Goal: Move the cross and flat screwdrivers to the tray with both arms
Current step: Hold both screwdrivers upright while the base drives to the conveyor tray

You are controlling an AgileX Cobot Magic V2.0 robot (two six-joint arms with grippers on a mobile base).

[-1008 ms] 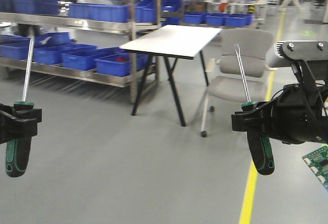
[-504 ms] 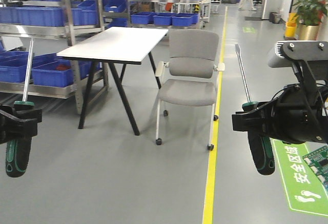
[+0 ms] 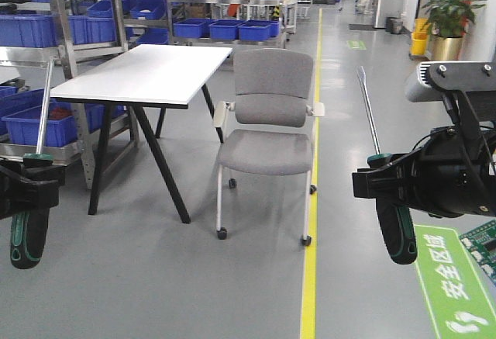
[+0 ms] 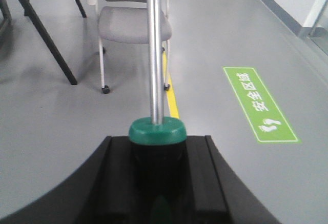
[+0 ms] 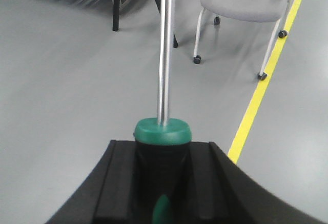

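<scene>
Left pincer (image 3: 32,188), at the left edge of the front view, is clenched on the handle of one screwdriver (image 3: 26,238). The left wrist view shows the green collar of that screwdriver (image 4: 156,130) seated between the black jaws. Its shaft points up and its handle hangs below.

Right pincer (image 3: 386,188) grips the second screwdriver (image 3: 397,234) the same way, shaft up and leaning slightly left. The right wrist view shows its collar (image 5: 163,130) wedged between the jaws.

Beyond the arms lie a grey floor, a grey chair (image 3: 267,122) at centre, a white table (image 3: 143,75) to its left, a yellow floor line (image 3: 310,269) and a green floor sign (image 3: 453,285). Shelves of blue bins (image 3: 225,29) stand behind. The tray is not in view.

Step in hand, as a judgement: both tools are lifted and being carried toward the tray. The next move calls for bringing the tray under the arms, lowering both tools onto it, then letting go.

Compared with 1 second ago, the chair and table have slid left in the view, so the base seems to be turning right. The pincers and screwdrivers keep their places.
</scene>
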